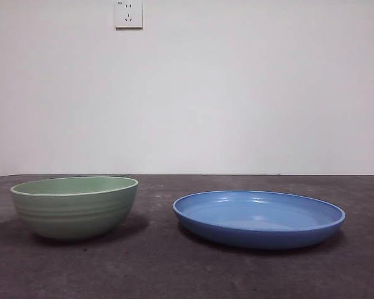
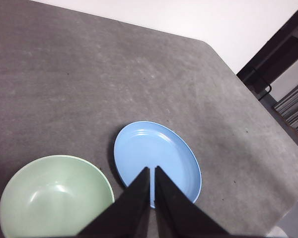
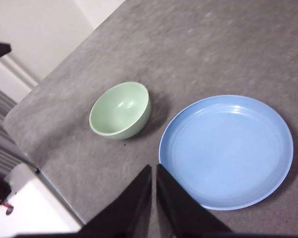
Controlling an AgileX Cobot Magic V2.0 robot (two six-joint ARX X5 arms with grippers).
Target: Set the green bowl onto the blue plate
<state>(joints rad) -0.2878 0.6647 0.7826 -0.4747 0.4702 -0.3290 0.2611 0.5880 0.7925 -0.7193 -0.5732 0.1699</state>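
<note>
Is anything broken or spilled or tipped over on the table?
No, nothing stands out. The green bowl sits upright and empty beside the blue plate, not touching it. The plate lies flat and empty too. Neither looks cracked.

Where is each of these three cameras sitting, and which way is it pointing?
Front view: low at table height, looking level across at the pale mint-green ridged bowl and the wide glossy blue plate, side by side; no arm shows.
Left wrist view: high on the left arm, looking down; the left end effector shows, its jaws nearly together.
Right wrist view: high on the right arm, looking down; the right end effector shows likewise.
All three share the bowl and plate, apart on the grey table.
</note>
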